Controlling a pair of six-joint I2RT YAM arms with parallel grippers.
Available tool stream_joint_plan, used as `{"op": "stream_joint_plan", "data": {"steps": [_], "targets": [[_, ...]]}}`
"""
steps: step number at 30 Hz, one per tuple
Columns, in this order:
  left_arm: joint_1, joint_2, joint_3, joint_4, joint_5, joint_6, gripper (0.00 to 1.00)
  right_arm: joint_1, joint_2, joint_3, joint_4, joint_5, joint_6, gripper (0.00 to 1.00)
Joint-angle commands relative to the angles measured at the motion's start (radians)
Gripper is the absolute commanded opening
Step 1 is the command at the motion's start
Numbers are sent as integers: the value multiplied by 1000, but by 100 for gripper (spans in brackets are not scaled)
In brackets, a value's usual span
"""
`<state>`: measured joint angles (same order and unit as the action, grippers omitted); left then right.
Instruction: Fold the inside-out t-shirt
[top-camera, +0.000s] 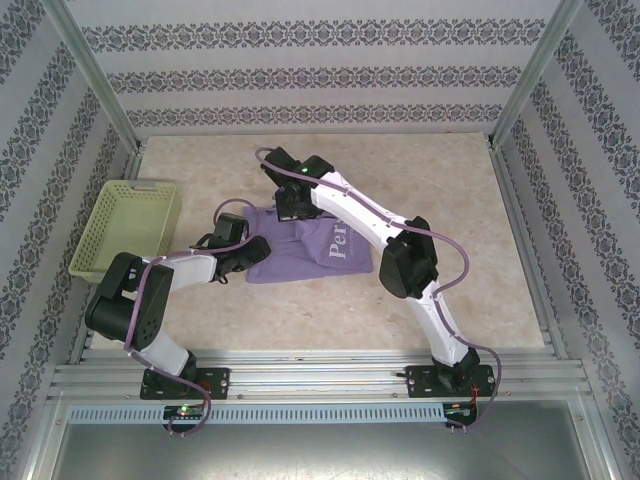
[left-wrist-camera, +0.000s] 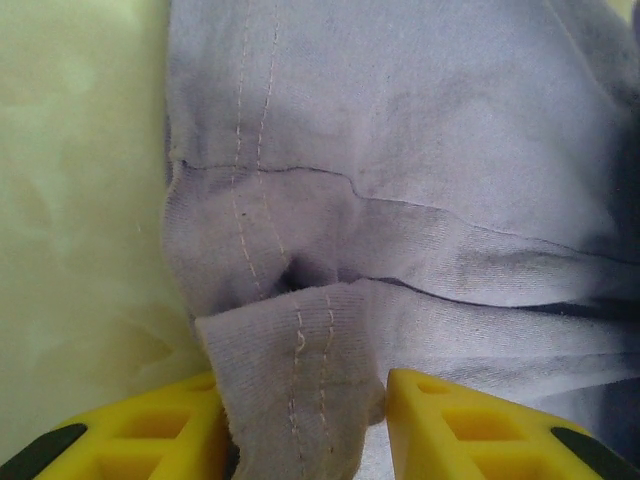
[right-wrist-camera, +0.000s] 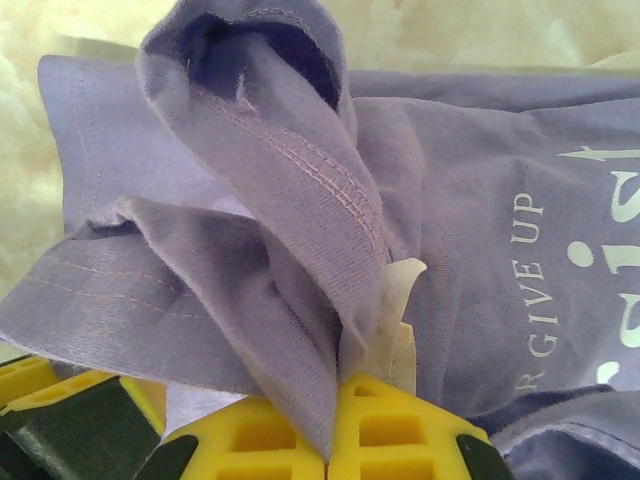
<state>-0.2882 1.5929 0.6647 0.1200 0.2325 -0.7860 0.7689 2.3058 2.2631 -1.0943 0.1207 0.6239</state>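
Note:
The inside-out t-shirt (top-camera: 292, 262), lavender, lies bunched in the middle of the table with white lettering (top-camera: 338, 245) face up. My left gripper (top-camera: 240, 264) is at its left edge. In the left wrist view the shirt (left-wrist-camera: 420, 150) shows a stitched hem flap standing up between the yellow fingers (left-wrist-camera: 160, 430), and my left gripper (left-wrist-camera: 303, 400) is partly open around that flap. My right gripper (top-camera: 290, 210) is at the shirt's far edge. In the right wrist view my right gripper (right-wrist-camera: 330, 400) is shut on a raised fold of the shirt (right-wrist-camera: 300, 160) beside a white label (right-wrist-camera: 400, 290).
A yellow-green basket (top-camera: 125, 225) stands at the left of the table, close to my left arm. The beige tabletop (top-camera: 300, 325) is bare in front of the shirt. Patterned walls and metal posts enclose the table on three sides.

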Motion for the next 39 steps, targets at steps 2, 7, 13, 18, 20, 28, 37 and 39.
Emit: {"op": "stream_joint_plan", "data": {"steps": [2, 7, 13, 18, 20, 28, 37, 39], "targets": [[-12, -7, -25, -19, -17, -7, 41, 10, 39, 48, 18, -27, 29, 0], [-10, -25, -31, -39, -46, -14, 41, 10, 69, 73, 56, -140, 12, 23], [-5, -177, -86, -108, -189, -39, 47, 10, -20, 97, 1, -132, -47, 53], [-7, -326, -88, -211, -272, 4, 50, -29, -294, -195, 105, -5, -91, 57], [-26, -343, -39, -272, -272, 44, 53, -70, -395, -370, 181, 19, -91, 57], [-148, -135, 253, -408, -297, 106, 70, -235, -625, -871, 496, -117, -38, 57], [-148, 171, 483, -453, -265, 79, 77, -215, -687, -1090, 647, -136, -6, 68], [-148, 209, 507, -463, -266, 77, 77, -215, -696, -1119, 659, -131, -2, 70]]}}
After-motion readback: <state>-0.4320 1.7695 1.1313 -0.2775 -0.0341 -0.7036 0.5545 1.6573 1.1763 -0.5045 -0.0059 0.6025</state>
